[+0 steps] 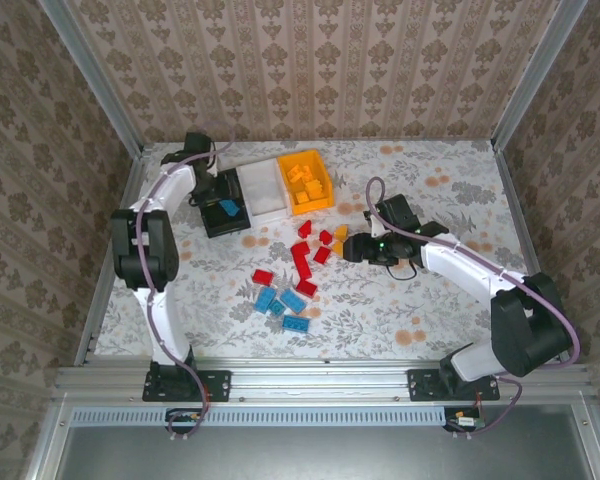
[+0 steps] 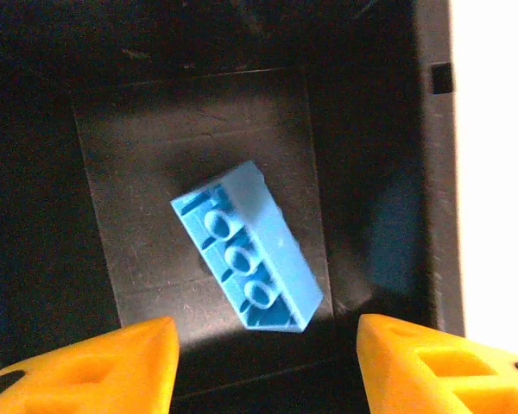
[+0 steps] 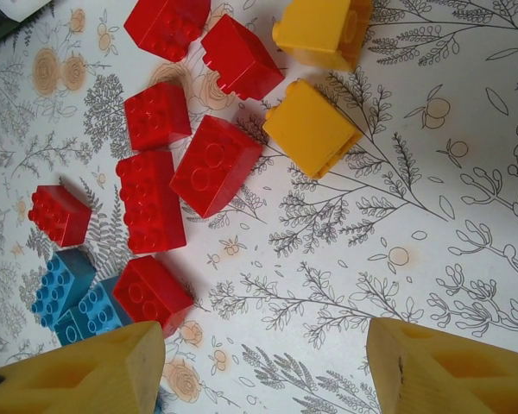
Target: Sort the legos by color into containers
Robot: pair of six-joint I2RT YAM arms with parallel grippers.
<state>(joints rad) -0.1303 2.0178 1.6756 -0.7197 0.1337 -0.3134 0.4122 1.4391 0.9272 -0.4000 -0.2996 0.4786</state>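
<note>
No writing, number or brand can be read on the legos (image 1: 300, 262), the containers (image 1: 263, 192) or anywhere else.

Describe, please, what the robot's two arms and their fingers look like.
Both the left arm and right arm have white tubular links, black joints and black bases. A mauve cable runs along each. The wedge-shaped plastic fingers are orange-yellow, with recessed hollows. A small green light glows on the right wrist.
</note>
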